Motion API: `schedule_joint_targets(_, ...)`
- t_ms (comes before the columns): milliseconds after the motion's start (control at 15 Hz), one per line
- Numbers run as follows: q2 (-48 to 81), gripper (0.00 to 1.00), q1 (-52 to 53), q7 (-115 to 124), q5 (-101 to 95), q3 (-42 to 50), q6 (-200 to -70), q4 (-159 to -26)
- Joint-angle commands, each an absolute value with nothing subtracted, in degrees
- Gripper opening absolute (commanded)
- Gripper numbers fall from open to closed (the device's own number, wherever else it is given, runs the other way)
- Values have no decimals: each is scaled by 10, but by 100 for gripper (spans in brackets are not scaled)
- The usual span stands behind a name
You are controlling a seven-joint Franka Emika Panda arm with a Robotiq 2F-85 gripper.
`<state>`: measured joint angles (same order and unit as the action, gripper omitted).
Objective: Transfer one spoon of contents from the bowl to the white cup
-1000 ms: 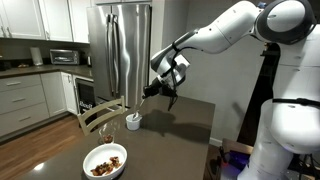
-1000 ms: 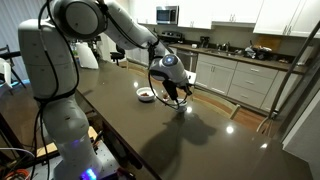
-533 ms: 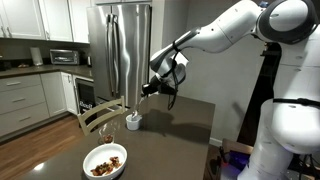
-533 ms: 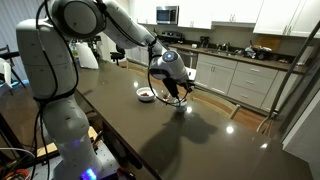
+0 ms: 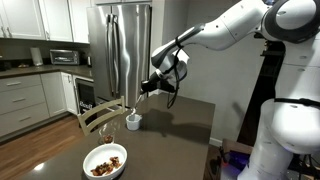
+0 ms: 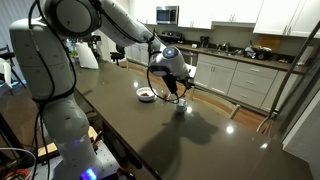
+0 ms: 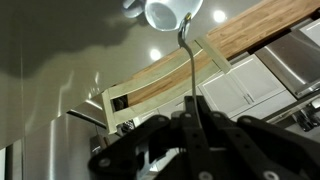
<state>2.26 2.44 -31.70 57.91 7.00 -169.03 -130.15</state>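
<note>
My gripper (image 5: 153, 85) (image 6: 176, 85) (image 7: 192, 108) is shut on the thin handle of the spoon (image 7: 186, 60). The spoon (image 5: 142, 100) slants down from the jaws, its tip just above the white cup (image 5: 133, 121). In the wrist view the spoon's end meets the rim of the white cup (image 7: 168, 12) at the top edge. The cup (image 6: 181, 107) also shows on the dark table in an exterior view. The wide white bowl (image 5: 105, 161) with brown and reddish contents (image 5: 104, 166) stands nearer the table's front edge; it also shows farther back (image 6: 146, 95).
The dark table (image 5: 170, 145) carries both vessels. A wooden chair (image 5: 100, 116) (image 7: 150, 85) stands at the table's edge by the cup. A steel fridge (image 5: 120, 50) and kitchen counters (image 6: 240, 60) lie behind. The robot's white base (image 6: 90, 168) stands beside the table.
The gripper with the spoon has risen slightly and the spoon has tilted a little more over the cup. Bowl and cup have not moved.
</note>
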Motion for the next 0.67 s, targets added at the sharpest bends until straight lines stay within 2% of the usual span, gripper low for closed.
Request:
schedule_joint_targets(0, -15, 3, 22, -286, 572, 74, -1630, -1318)
schedule_joint_targets(600, -35, 3, 27, -293, 608, 73, -1510, -1310)
